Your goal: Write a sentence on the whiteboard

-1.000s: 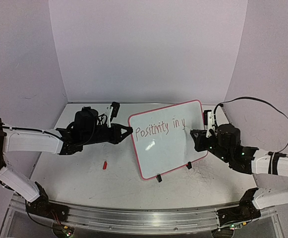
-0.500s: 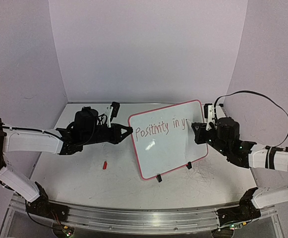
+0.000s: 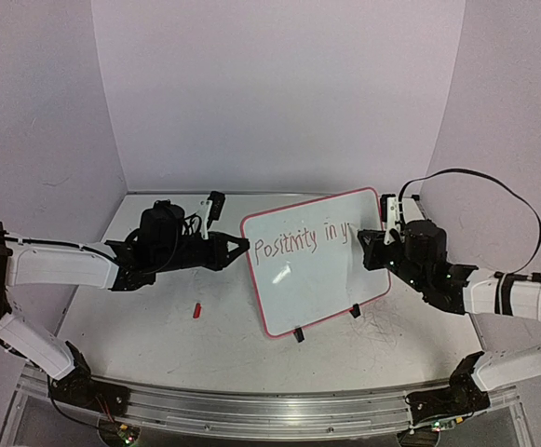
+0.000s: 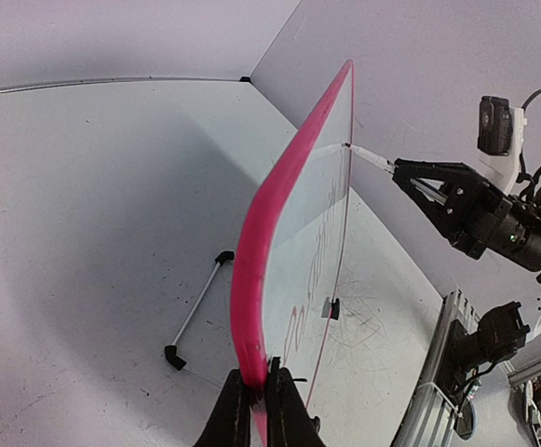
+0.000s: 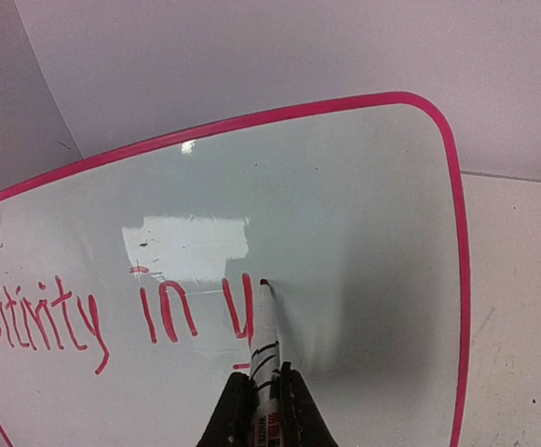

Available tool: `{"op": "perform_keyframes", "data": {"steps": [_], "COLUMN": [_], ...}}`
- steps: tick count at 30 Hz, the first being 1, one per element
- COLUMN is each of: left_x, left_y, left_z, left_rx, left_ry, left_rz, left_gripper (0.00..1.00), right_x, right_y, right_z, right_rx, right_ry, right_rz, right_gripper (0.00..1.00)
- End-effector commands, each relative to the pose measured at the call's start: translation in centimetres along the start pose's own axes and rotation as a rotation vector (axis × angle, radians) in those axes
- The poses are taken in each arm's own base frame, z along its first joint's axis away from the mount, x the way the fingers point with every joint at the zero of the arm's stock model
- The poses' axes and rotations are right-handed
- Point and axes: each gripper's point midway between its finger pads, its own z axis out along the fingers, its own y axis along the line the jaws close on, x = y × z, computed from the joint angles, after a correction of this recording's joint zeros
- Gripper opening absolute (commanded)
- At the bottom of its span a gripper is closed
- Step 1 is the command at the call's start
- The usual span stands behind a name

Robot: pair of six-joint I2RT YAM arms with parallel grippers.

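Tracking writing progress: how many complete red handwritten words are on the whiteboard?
2: "Positivity" at the left of the glossy white, pink-framed whiteboard, and "in" right of it. A third word is barely started.

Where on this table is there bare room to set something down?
The tabletop is bare between the pink-framed glossy white rectangular whiteboard and the metal front rail, right of the small red piece. Crowded: the board's side edges, at the left pincer and right pincer.
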Motion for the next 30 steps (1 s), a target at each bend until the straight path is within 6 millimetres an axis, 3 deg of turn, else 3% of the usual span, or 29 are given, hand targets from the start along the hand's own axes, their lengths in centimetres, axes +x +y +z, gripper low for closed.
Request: {"op": "perform_keyframes", "data": {"steps": [1, 21, 30], "left_x": [-2.1, -2.1, -2.1], "left_y": [-0.1, -0.1, -0.2], "left_z": [-0.2, -0.2, -0.1], "left_rx": [-0.026, -0.026, -0.022], "left_ry": [-0.047, -0.046, -0.043], "left_rz": [0.050, 0.049, 0.046], "left_gripper": [0.00, 0.00, 0.00], "right_x": [-2.3, 1.3, 0.4], "right_y": [0.3, -0.6, -1.2], "right_z": [0.1, -0.9, -0.7], "right_rx": [-0.007, -0.003, 0.042], "right_ry": [-0.062, 0.026, -0.006], "right_rz": [0.013, 0.020, 0.031], "right_gripper": [0.00, 0.00, 0.00]}}
